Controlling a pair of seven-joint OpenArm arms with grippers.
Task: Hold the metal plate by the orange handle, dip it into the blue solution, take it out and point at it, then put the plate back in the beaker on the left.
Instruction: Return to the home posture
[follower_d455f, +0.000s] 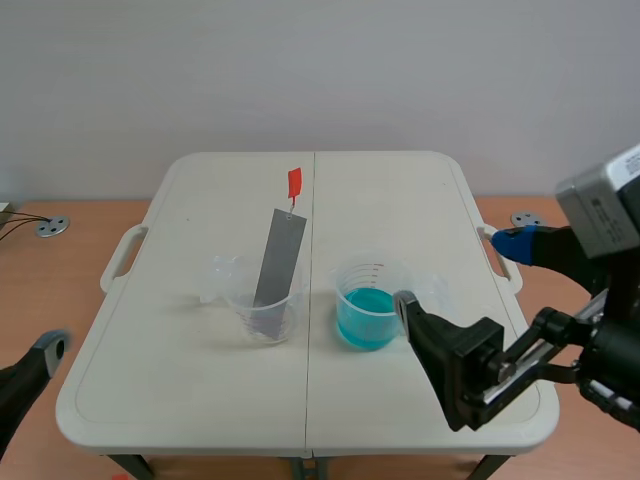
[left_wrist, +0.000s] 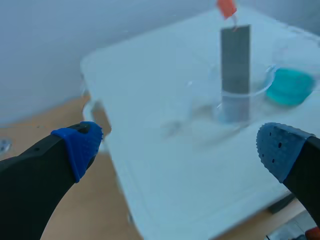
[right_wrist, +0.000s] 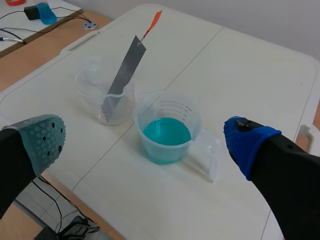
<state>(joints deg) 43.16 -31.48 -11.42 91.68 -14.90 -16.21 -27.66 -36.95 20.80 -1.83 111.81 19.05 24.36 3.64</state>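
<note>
Metal plate (follower_d455f: 279, 258) leans in clear beaker (follower_d455f: 263, 305) near the middle of the table (follower_d455f: 200, 400). Left gripper (left_wrist: 177, 147) and right gripper (right_wrist: 145, 142) are both wide, holding nothing.

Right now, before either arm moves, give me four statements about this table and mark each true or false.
1. The metal plate stands in the left beaker. True.
2. The right pincer grips the orange handle. False: the right pincer is open and empty; the orange handle sticks up untouched.
3. The blue solution sits in the right beaker. True.
4. The left pincer is shut. False: the left pincer is open.
</note>
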